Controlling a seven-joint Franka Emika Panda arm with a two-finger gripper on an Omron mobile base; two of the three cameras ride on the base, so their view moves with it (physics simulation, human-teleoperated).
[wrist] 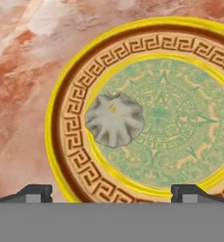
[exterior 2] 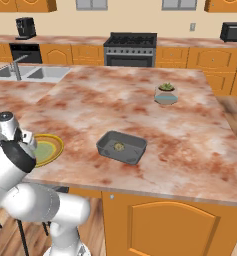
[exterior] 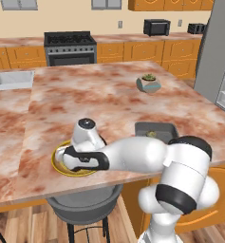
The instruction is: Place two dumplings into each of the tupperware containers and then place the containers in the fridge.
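A pale ruffled dumpling (wrist: 114, 119) lies on the left inner part of a round yellow-rimmed plate (wrist: 66, 94). My gripper (wrist: 112, 193) hangs open straight above the plate, and its dark fingertips (wrist: 35, 191) stand wide apart on either side of the dumpling without touching it. That plate (exterior: 61, 169) sits near the counter's front edge, under my hand (exterior: 80, 159). To its right lies a dark grey tupperware container (exterior: 154, 128) (exterior 2: 122, 147) with one dumpling (exterior 2: 119, 146) (exterior: 152, 135) inside. The fridge (exterior: 216, 52) stands at the far right, with white shelves showing at its side.
A potted green plant (exterior: 148, 83) (exterior 2: 166, 93) stands further back on the marble island. The sink (exterior: 9, 79) (exterior 2: 30, 74) is at the far left. A grey stool (exterior: 85, 204) sits under the counter's front edge. Stove and orange cabinets line the back wall.
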